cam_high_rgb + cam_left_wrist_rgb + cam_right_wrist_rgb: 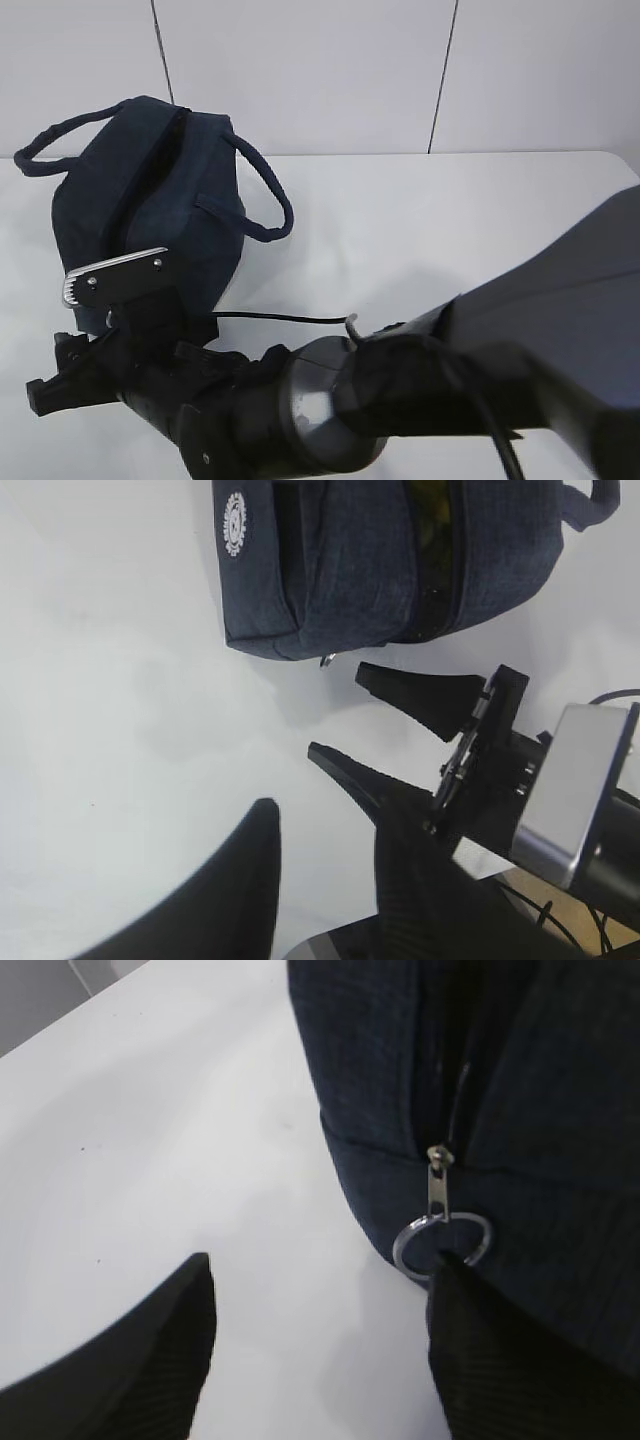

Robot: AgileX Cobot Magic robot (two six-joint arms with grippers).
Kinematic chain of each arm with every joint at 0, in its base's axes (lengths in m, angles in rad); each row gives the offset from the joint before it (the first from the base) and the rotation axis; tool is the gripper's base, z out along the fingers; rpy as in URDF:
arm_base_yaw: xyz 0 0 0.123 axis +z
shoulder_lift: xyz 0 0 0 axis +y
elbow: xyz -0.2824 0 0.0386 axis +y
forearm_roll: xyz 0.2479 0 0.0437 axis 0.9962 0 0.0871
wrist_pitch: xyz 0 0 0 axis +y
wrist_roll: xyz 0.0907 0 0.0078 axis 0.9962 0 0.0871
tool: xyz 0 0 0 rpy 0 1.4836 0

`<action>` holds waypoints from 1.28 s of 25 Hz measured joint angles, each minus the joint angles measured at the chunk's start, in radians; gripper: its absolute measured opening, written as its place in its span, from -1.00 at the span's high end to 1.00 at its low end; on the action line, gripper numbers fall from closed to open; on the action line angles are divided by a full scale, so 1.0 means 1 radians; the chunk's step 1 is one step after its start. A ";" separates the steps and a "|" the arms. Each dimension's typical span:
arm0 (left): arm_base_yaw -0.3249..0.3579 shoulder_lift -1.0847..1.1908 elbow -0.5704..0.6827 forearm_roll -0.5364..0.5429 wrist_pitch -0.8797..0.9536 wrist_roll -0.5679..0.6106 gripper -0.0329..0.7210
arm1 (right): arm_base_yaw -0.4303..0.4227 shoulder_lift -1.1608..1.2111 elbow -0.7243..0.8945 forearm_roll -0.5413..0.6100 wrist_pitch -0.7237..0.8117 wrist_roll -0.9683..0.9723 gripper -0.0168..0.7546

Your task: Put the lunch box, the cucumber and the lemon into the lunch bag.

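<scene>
The navy lunch bag (160, 190) lies on the white table, its zipper slot partly open along the top. Through the slot (435, 520) a patch of yellow shows, likely the lemon. The lunch box and the cucumber are hidden. My right gripper (325, 1260) is open at the bag's near end (540, 1110). The tip of its right finger (450, 1280) is still short of the silver ring pull (442, 1240). The left wrist view shows that same right gripper (336, 710) just below the bag (350, 570). My left gripper (325, 815) stands open over bare table, holding nothing.
The right arm (480, 380) fills the foreground of the exterior view and reaches across to the left. A black cable (280, 318) runs along the right arm. One loop handle (268, 200) hangs toward the middle. A pale wall stands behind.
</scene>
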 joint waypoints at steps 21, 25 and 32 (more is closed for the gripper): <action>0.000 0.000 0.000 0.000 0.000 0.000 0.30 | -0.008 0.028 -0.042 0.152 0.031 -0.018 -0.29; 0.000 0.000 0.000 0.000 0.000 0.000 0.30 | -0.012 0.028 -0.053 0.152 0.054 -0.018 -0.29; 0.000 0.000 0.000 0.000 0.000 0.000 0.30 | -0.017 0.032 -0.053 0.152 0.062 -0.018 -0.29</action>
